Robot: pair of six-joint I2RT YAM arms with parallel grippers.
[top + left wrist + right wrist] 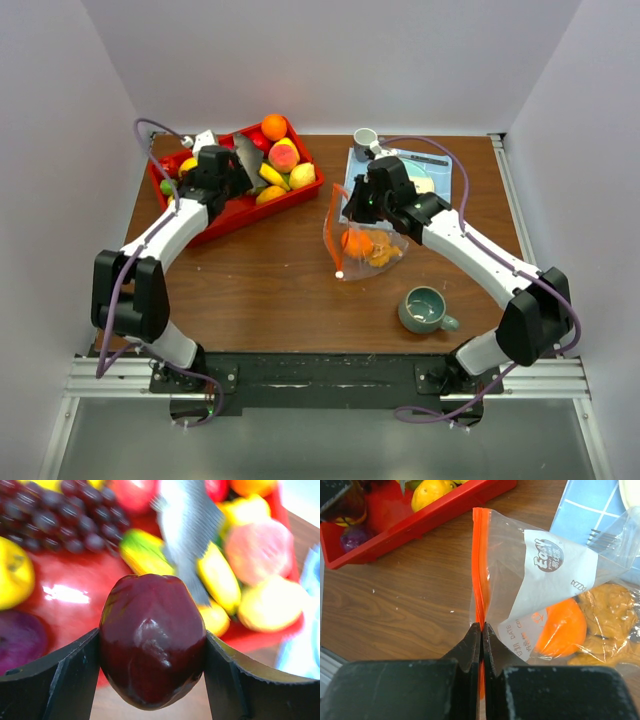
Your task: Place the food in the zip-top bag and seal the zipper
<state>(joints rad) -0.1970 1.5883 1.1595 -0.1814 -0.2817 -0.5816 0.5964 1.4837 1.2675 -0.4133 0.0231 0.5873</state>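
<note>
Left gripper: The left gripper (152,672) was clamped on a dark red, glossy, rounded plastic toy fruit (152,640), one finger pressed to each flank.
Beyond the left fingertips: A red rectangular plastic tray (228,226) lay just ahead, holding a bunch of purple toy grapes (60,515), a yellow toy banana (218,577) and a pink toy peach (257,547).
Fruit, handling: It looked light, hard and slick; a grip across the widest part, as here, seemed least likely to let it squirt free.
Right gripper: The right gripper (481,630) was pinched shut on the thin orange-red zipper strip (478,565), which ran straight away from the fingertips.
Right of those fingers: The crinkly clear plastic zip-top bag (555,565) sagged beside the pads, with a round orange toy fruit (562,627) and tan lumpy pieces (610,610) already inside.
Slider: A tiny white tab (339,274) sat at the strip's near end.
Bag, handling: The film appeared limp, thin and slippery; the stiffer strip was judged the surest hold. Whether the mouth gaped could not be told.
</note>
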